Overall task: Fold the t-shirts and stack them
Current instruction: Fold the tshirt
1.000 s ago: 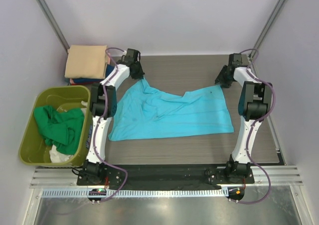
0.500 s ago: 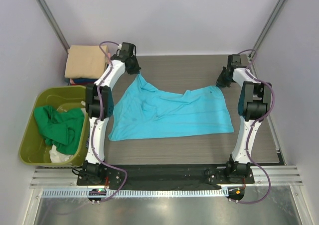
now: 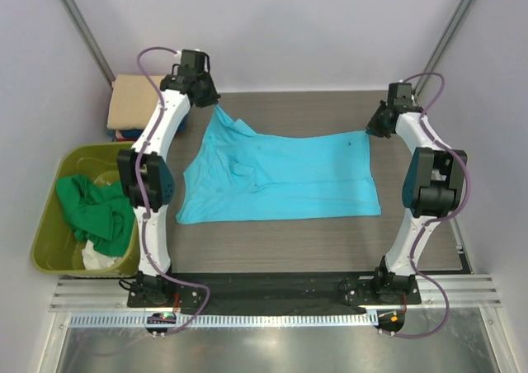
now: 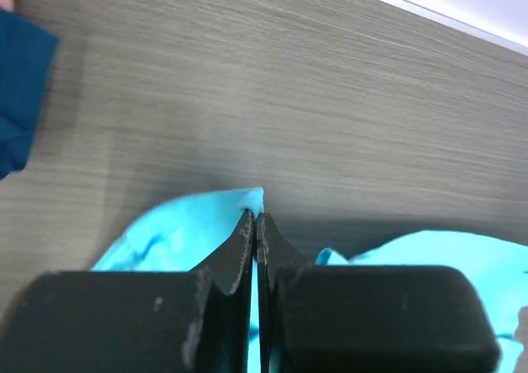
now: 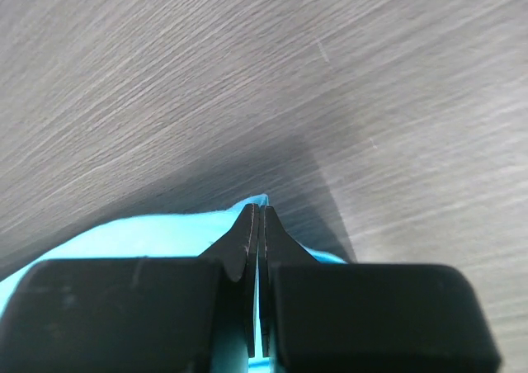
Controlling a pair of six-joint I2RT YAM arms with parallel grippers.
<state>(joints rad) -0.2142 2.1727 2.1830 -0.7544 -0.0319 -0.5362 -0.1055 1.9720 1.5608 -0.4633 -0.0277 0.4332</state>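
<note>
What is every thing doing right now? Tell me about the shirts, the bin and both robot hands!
turquoise t-shirt: spread on the table, wrinkled on its left side.
left gripper: shut on the turquoise t-shirt's far left corner.
right gripper: shut on its far right corner.
tan t-shirt: folded, on top of the stack.
green t-shirt: crumpled in the bin.
white t-shirt: crumpled in the bin, mostly hidden.
bin: upright, holding shirts.

A plain turquoise t-shirt (image 3: 280, 179) covers the grey wood-grain table (image 3: 313, 113), beside a tan folded t-shirt (image 3: 134, 101) and a green t-shirt (image 3: 99, 208) in an olive-yellow bin (image 3: 48, 239).
</note>
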